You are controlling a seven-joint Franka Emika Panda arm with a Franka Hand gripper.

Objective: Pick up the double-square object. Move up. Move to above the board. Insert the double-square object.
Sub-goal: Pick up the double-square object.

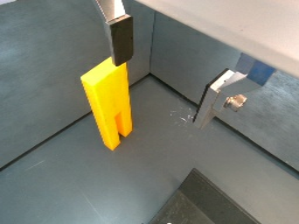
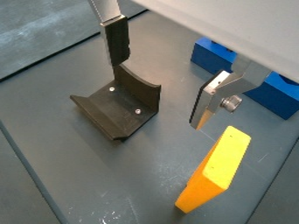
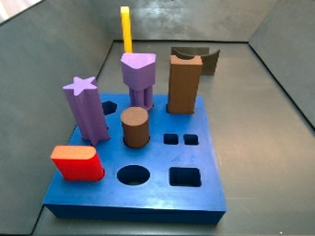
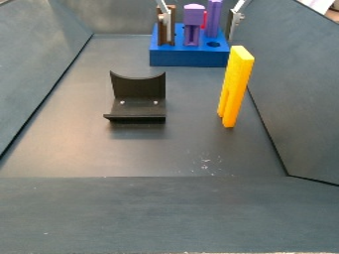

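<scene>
**Yellow block standing free, hand open**

I see the yellow block [image 4: 236, 86] upright on the grey surface [image 4: 146, 159], beside the dark fixture [image 4: 137, 97] and short of the blue board [image 4: 189, 55]. My hand [image 2: 163, 83] hangs open near it, fingers [image 2: 115, 44] well apart, gripping nothing.

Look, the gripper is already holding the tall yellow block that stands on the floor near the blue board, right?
Not quite. The gripper is open and empty. In a wrist view the tall yellow block stands free on the floor, apart from both fingers. It does stand upright near the blue board, as a side view shows.
</scene>
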